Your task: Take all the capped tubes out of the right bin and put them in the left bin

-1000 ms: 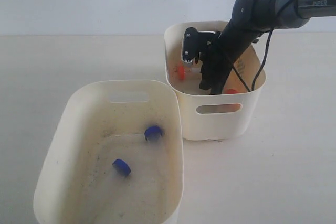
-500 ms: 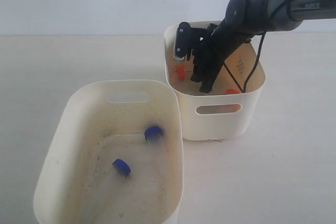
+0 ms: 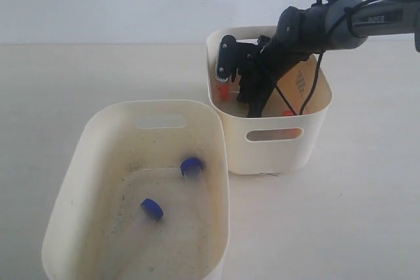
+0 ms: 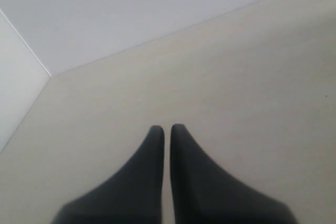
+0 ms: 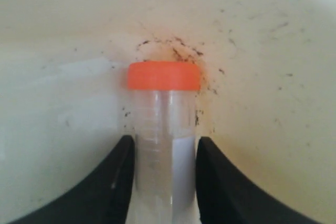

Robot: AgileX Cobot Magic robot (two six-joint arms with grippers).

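Right gripper: clamped on the orange-capped tube. Both fingers press the clear body, one per side. The cap sticks out past the fingertips and a white label patch faces the wrist camera.

Edges/room:
- The hand is down inside the right bin, angled in from the far side, fingertips below rim level.
- Straight ahead of the cap is a cream bin surface with dark specks, close. Can't tell from the wrist view whether it's wall or floor.
- In the exterior view that's the bin side nearest the left bin, so there's little room ahead of the tips. There's more open space behind the wrist and above the hand.
- The left bin's rim sits beyond and above the fingertips, just beside the right bin's corner. Can't tell if they touch.

Around/in the way:
- A second orange-capped tube lies on the floor behind the hand, under the forearm, apart from the fingers.
- A black cable hangs off the arm into the bin near the wall with the diamond mark.
- Two blue-capped tubes lie apart on the left bin's grimy floor.
- The table around both bins is bare.

Left gripper: fingers together with a hairline slit, holding nothing, over bare table, out of the exterior view.
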